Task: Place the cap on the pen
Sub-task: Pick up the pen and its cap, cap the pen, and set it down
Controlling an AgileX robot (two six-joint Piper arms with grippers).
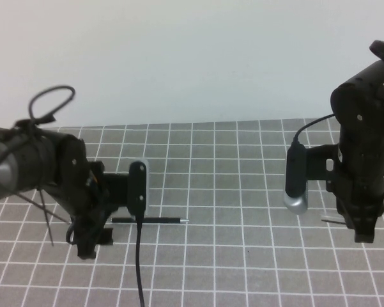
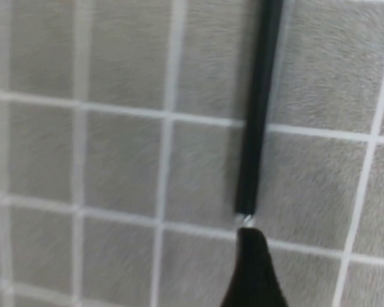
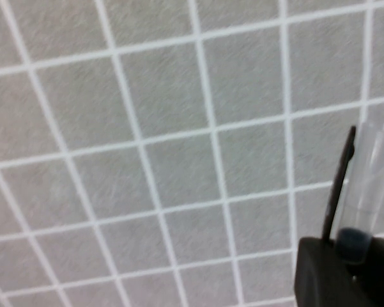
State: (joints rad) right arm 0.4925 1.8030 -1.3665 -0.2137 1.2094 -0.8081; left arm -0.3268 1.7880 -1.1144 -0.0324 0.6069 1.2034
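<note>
Left claw, near left, is beside a slim black pen (tip rightward); right claw, near right, clasps a clear plastic cap.

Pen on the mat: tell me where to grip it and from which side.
Grip the pen by its black barrel near its left end, coming straight down, jaws across it. It lies flat and sideways on the mat, so its right end is left free for the cap in the right gripper. The left gripper sits low at that left end.
</note>
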